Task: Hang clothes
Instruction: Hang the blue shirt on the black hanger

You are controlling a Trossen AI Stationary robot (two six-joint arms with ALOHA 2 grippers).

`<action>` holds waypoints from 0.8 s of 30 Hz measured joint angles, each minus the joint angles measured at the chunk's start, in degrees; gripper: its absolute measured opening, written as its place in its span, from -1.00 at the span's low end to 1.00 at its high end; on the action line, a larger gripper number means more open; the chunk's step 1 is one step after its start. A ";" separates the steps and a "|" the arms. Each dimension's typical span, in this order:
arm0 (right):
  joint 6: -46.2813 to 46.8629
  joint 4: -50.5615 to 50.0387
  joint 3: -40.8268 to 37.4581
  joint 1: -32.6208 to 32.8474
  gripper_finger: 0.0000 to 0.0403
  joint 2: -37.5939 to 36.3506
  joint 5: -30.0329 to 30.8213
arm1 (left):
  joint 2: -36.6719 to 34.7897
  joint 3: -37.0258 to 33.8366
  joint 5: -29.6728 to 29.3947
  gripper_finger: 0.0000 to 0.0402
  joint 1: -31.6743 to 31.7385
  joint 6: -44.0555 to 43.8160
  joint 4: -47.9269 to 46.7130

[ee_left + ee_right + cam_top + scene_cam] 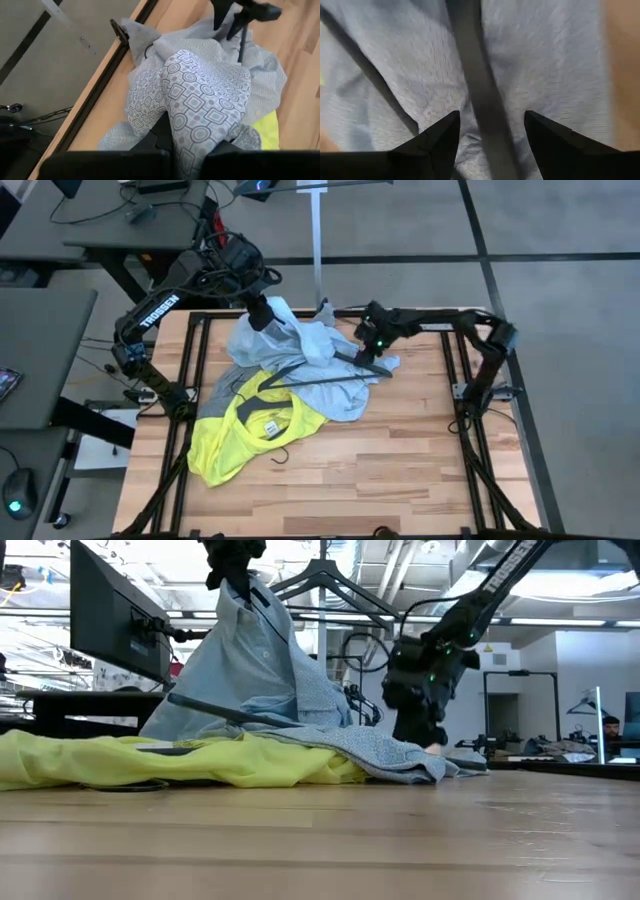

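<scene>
My left gripper (262, 313) is raised over the table's far side, shut on the pale light-blue shirt (300, 345). The shirt hangs from it like a tent (260, 660), and its lower part lies on the table. A thin black hanger (320, 378) lies across the shirt. My right gripper (368, 358) is down at the shirt's right part, open, with one finger on each side of the hanger's bar (475, 75). I cannot tell whether it touches anything. The neon-yellow T-shirt (250, 435) lies flat at the near left, and grey fabric (218, 392) shows beside it. My left gripper pinches a bunched fold of the light-blue shirt (190, 125) between its two fingers, with the patterned inner side showing. The fingers slant down from above. The shirt hangs below them (235, 590), and its lower part rests on the table and on the yellow T-shirt.
An upright pole (318, 260) stands at the table's far edge, and another black hanger (330, 585) hangs high behind the shirt. Black frame rails (470, 430) run along the table's sides. Bare wood (400, 470) lies toward the near right.
</scene>
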 joint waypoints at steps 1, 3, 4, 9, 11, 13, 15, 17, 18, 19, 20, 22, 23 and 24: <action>0.11 0.48 0.00 0.64 0.05 0.64 -1.57 | 0.00 0.00 0.04 -1.00 0.00 0.00 -0.30; -0.01 1.45 0.02 1.98 0.05 1.67 -3.99 | 0.00 0.00 0.08 -1.00 0.00 0.31 -0.52; -0.18 2.21 0.02 2.58 0.05 2.28 -6.06 | 0.00 0.00 0.10 -1.00 0.00 0.57 -0.56; 2.15 8.48 0.02 4.27 0.04 3.59 -19.11 | 0.00 0.00 0.10 -1.00 0.00 0.68 -0.50; 2.72 10.44 0.02 5.01 0.04 3.59 -21.03 | 0.00 0.00 0.10 -1.00 0.00 0.68 -0.45; 2.73 11.98 0.02 5.60 0.03 3.59 -21.80 | 0.00 0.00 0.12 -1.00 0.00 0.68 -0.46; 2.82 12.86 0.02 5.83 -0.02 3.59 -21.93 | 0.00 0.00 0.12 -1.00 0.00 0.62 -0.43; 2.92 12.94 0.02 5.92 -0.12 3.59 -21.92 | 0.00 0.00 0.15 -1.00 -0.04 0.59 -0.43; 3.19 12.84 0.02 5.86 -0.19 3.59 -21.92 | 0.00 0.00 0.12 -1.00 -0.19 0.59 -0.48; 3.53 12.40 0.02 5.42 -0.28 3.52 -21.92 | 0.00 0.00 0.12 -1.00 -0.33 0.57 -0.50; 4.00 11.45 0.02 4.85 -0.38 3.28 -21.90 | 0.00 0.00 0.15 -1.00 -0.47 0.57 -0.48; 4.15 9.47 0.02 3.32 -0.60 2.66 -21.65 | 0.00 0.00 0.15 -1.00 -0.73 0.56 -0.50; 3.09 7.87 0.02 2.47 -0.72 2.06 -21.04 | 0.00 0.00 0.19 -1.00 -0.76 0.56 -0.54; 0.70 5.74 0.02 1.68 -0.81 1.07 -21.00 | 0.00 0.00 0.23 -1.00 -0.84 0.52 -0.70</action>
